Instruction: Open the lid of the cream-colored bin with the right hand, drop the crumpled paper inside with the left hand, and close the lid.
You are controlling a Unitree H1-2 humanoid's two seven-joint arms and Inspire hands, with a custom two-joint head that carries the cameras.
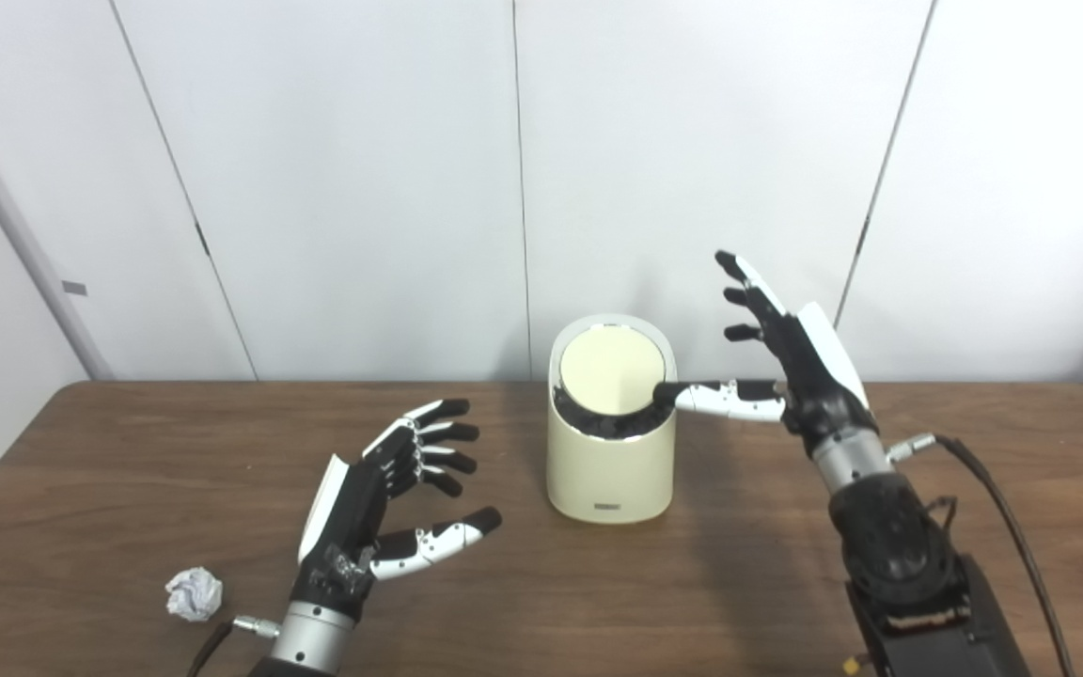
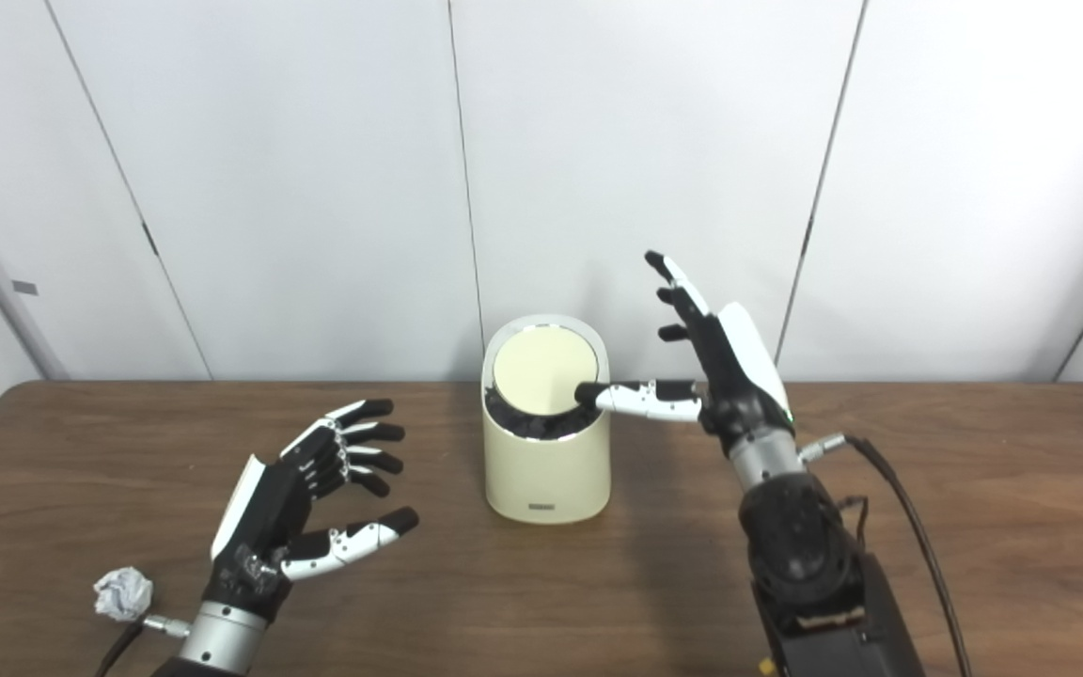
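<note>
The cream-colored bin (image 1: 609, 470) stands at the table's middle. Its round lid (image 1: 611, 369) is closed, and a glossy black panel shows below it. My right hand (image 1: 776, 348) is open beside the bin's right side, fingers pointing up, and its thumb (image 1: 715, 397) reaches left and hovers above the lid's right edge. My left hand (image 1: 391, 489) is open and empty, hovering left of the bin. The crumpled paper (image 1: 194, 593) lies on the table to the left of my left wrist, apart from the hand.
The brown wooden table (image 1: 109, 470) runs to a white panelled wall behind the bin. A black cable (image 1: 1002, 517) trails from my right wrist across the table's right side.
</note>
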